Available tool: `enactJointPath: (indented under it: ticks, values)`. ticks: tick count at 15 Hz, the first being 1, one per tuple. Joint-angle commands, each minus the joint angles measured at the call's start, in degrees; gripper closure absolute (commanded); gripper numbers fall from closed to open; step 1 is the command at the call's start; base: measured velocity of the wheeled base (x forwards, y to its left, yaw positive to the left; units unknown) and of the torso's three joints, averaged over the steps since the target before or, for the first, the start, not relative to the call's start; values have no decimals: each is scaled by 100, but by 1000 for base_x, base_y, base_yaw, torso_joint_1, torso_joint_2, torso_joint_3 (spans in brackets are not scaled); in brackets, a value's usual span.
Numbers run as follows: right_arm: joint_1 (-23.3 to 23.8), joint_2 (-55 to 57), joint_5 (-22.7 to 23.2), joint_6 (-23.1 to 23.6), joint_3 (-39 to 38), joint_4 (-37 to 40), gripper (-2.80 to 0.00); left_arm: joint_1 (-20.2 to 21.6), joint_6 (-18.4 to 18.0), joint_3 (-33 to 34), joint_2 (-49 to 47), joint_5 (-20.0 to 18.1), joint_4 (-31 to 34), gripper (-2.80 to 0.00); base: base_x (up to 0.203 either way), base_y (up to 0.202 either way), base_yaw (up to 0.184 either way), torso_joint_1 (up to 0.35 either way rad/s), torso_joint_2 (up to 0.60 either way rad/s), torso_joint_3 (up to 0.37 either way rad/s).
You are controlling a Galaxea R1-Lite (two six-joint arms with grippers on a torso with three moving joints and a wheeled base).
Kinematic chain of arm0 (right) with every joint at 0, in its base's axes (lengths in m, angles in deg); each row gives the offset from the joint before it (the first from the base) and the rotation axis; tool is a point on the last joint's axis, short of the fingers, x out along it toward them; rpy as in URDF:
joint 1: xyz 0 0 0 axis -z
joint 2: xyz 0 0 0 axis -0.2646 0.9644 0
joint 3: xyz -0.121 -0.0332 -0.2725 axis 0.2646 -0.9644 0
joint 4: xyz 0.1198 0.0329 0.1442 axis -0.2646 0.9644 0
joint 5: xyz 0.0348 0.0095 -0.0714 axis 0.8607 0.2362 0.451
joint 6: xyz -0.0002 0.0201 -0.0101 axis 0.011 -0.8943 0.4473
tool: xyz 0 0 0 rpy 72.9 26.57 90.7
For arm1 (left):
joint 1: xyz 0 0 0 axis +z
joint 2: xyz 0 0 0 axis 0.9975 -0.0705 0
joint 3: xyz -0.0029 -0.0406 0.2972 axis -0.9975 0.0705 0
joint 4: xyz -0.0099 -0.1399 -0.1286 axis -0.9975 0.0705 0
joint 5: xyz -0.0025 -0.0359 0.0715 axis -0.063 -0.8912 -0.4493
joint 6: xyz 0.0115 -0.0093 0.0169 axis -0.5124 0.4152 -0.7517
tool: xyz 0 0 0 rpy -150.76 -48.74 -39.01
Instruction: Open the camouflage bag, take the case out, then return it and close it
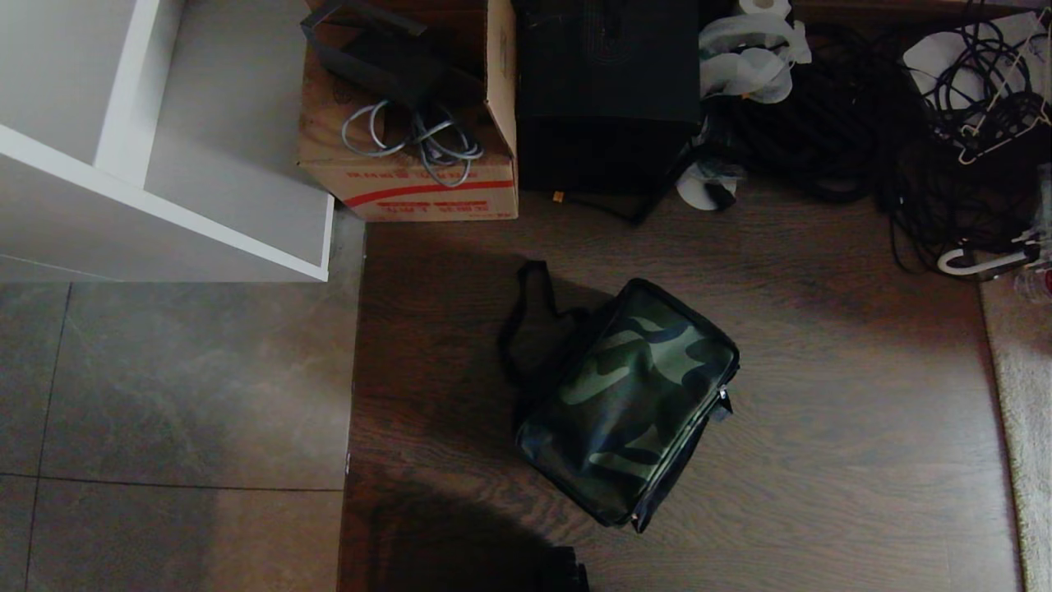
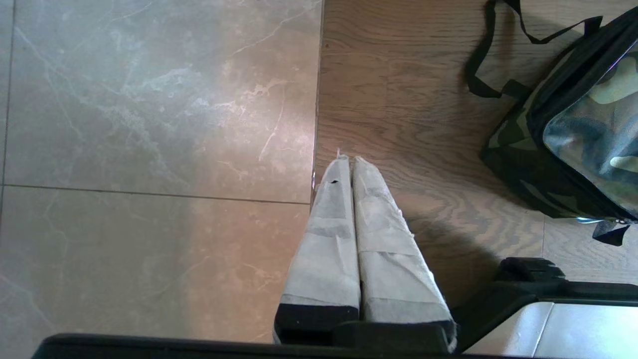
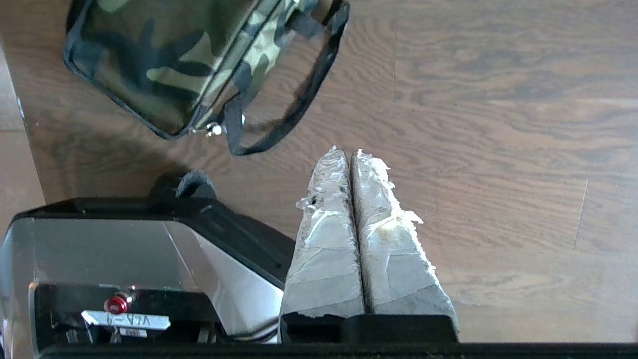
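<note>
The camouflage bag [image 1: 629, 411] lies zipped shut on the wood floor, with its black shoulder strap [image 1: 526, 321] trailing off toward the back left. It also shows at the edge of the left wrist view [image 2: 573, 149] and of the right wrist view [image 3: 164, 65], where the metal zipper pull [image 3: 214, 129] sits at its near corner. The case is out of view. My left gripper [image 2: 347, 158] hangs shut and empty over the seam between tile and wood. My right gripper [image 3: 347, 152] is shut and empty above bare wood, short of the bag. Neither gripper shows in the head view.
Behind the bag stand a brown cardboard box [image 1: 411, 173] with a red stripe and a tall black box [image 1: 608, 90]. A white shelf unit [image 1: 164, 189] is at the back left. Tangled cables [image 1: 945, 123] lie at the back right, and a rug edge [image 1: 1027, 395] at the right. My own base [image 3: 99, 249] is close below.
</note>
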Motion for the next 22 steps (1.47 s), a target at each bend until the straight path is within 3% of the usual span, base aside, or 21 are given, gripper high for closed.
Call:
enactJointPath:
  ticks: [1,3,7,22]
  values:
    - [184,-2,-4,24,-14,-38,0,0,1,0,0,0,-1,0,0,0,0,0,0,0]
    - [670,-447,16,117,26,80,0,0,1,0,0,0,-1,0,0,0,0,0,0,0]
    - [681,-1714,31,434,3,219,0,0,1,0,0,0,-1,0,0,0,0,0,0,0]
    - [682,-1617,35,526,-9,252,0,0,27,0,0,0,8,0,0,0,0,0,0,0]
